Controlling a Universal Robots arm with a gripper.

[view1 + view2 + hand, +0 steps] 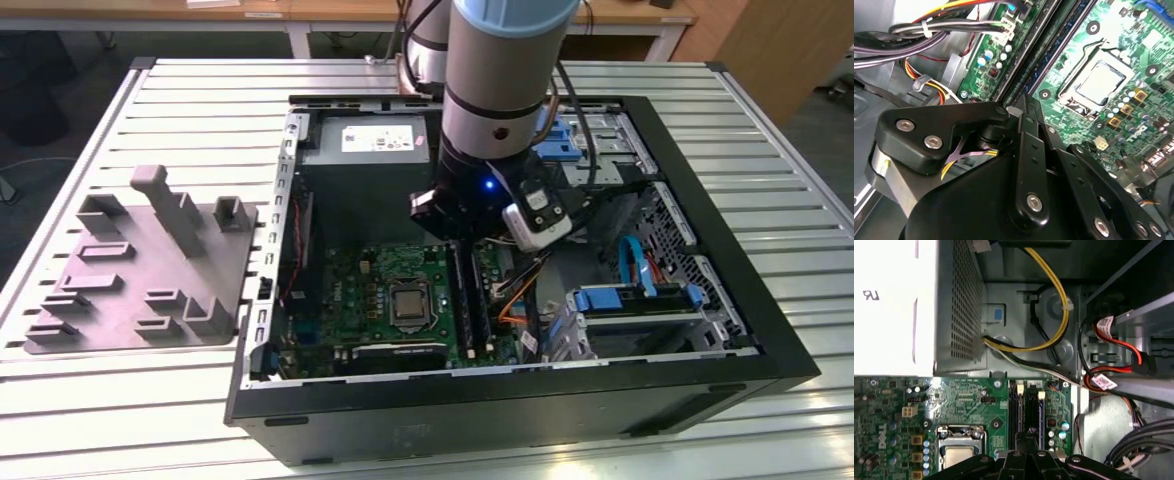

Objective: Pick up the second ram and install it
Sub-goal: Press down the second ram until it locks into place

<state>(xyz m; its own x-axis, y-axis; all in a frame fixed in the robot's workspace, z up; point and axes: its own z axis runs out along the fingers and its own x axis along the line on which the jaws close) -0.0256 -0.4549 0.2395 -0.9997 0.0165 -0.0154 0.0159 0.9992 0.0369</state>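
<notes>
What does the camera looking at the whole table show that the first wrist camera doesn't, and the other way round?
The exterior view takes in the slatted metal table, the grey holder block on the exterior view's left, the open computer case and the arm reaching down into it. The first wrist view shows close detail: yellow and black cables curving past the perforated grey metal box, and red cables beside them. Both show the green motherboard, its processor socket and the memory slots.
</notes>
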